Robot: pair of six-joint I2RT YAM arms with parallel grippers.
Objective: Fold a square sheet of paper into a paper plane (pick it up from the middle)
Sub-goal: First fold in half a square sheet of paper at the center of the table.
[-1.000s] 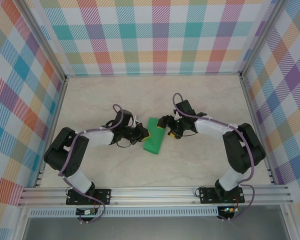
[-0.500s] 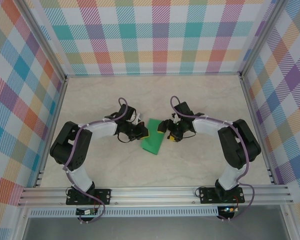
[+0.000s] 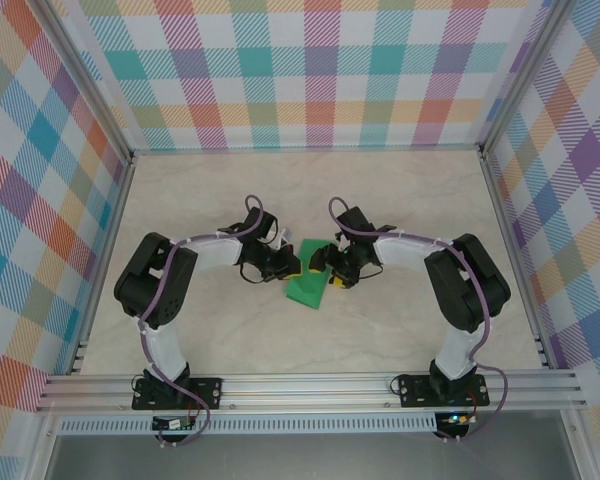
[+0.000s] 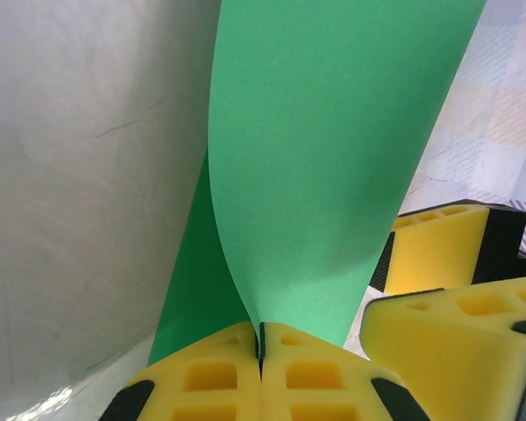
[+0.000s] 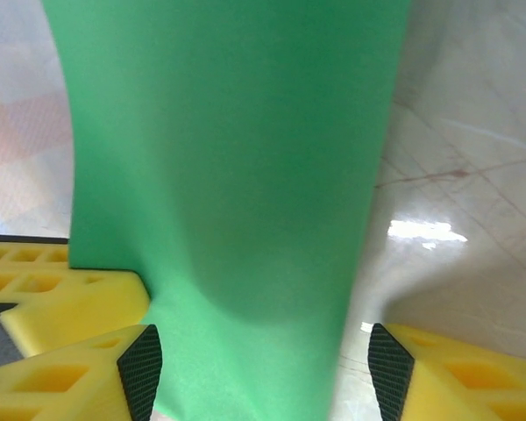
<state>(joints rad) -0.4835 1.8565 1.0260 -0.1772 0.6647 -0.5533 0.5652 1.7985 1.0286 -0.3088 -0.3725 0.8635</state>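
Seen from above, a pale, marble-patterned tabletop [image 3: 230, 330] is closed in on the left, far and right sides by upright walls of pastel plaid cloth [image 3: 320, 70], with bare metal posts at the corners. A ribbed aluminium rail [image 3: 310, 395] runs along the near edge.

A bright green paper sheet [image 3: 306, 288] lies at the middle of the table. It shows as a long narrow strip slanting from far right to near left. Wide bare tabletop surrounds it on every side, and it is well apart from the walls and the rail.

Both black-and-white arms rise from the rail, bend sharply at the elbow and reach inward with their forearms low, so the two tools face each other across the sheet.

The left gripper [image 3: 286, 266] is at the sheet's left side. Its wrist camera shows the yellow foam pads [image 4: 210, 377] pressed together with the sheet's edge pinched between them. The paper bows up and away from the pads, and a second, darker layer shows behind it on the left.

The right gripper [image 3: 328, 272] is at the sheet's right side, just beside the left one. In its wrist camera the black-tipped yellow fingers [image 5: 460, 373] stand apart on either side of the paper. The left finger is just beside the paper's edge, and a strip of table shows between the paper and the right finger.
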